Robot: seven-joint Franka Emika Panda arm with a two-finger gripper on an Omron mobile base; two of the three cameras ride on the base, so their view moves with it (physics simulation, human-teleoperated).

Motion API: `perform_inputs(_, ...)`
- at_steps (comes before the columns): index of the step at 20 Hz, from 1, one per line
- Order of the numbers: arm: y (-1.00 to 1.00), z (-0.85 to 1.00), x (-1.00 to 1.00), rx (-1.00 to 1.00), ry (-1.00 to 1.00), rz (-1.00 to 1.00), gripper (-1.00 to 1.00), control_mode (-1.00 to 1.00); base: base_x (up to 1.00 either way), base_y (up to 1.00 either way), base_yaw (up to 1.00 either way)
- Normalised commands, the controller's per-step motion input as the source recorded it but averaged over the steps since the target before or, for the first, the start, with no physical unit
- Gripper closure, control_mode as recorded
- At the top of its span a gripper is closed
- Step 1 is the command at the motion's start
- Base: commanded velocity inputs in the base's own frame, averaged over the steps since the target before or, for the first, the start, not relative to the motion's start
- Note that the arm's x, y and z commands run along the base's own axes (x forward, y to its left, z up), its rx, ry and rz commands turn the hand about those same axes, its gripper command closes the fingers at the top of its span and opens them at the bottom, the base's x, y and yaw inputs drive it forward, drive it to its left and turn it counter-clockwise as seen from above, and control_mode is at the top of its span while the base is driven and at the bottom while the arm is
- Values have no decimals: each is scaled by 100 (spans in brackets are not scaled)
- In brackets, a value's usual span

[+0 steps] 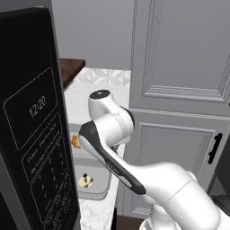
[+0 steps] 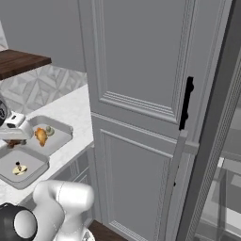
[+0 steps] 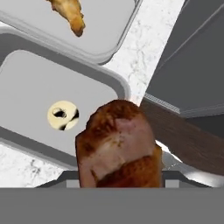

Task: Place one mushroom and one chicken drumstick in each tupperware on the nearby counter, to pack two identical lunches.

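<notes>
My gripper (image 3: 118, 177) is shut on a browned chicken drumstick (image 3: 117, 142), which hangs over the front right corner of the near tupperware (image 3: 26, 78). One pale mushroom (image 3: 63, 115) lies in that tray. The far tupperware (image 3: 109, 39) holds another drumstick (image 3: 70, 13). In the right base view the gripper (image 2: 13, 137) hovers at the left edge above the two trays on the white counter (image 2: 70, 110). There the near tupperware (image 2: 35, 175) has its mushroom (image 2: 19, 169), and the far tupperware (image 2: 63, 129) holds a drumstick (image 2: 41, 135) and a mushroom (image 2: 49, 131).
A dark microwave panel (image 1: 36, 134) with a clock blocks the left of the left base view. Tall grey cabinet doors (image 2: 141, 94) with a black handle (image 2: 187, 103) rise just right of the counter. A dark brown wooden surface (image 2: 19, 61) lies beyond the counter.
</notes>
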Motion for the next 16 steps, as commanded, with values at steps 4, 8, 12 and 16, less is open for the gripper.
perform_inputs(4, 33, -62, 0, 4, 0, 15, 100, -100, 0, 0, 0)
perform_inputs(8, 37, -47, 1, 9, 9, 15, 100, -100, 0, 0, 0)
perform_inputs(12, 46, -34, 10, 13, 17, 13, 100, -100, 0, 0, 0)
perform_inputs(16, 53, -32, 11, 10, 19, 11, 100, -100, 0, 0, 0)
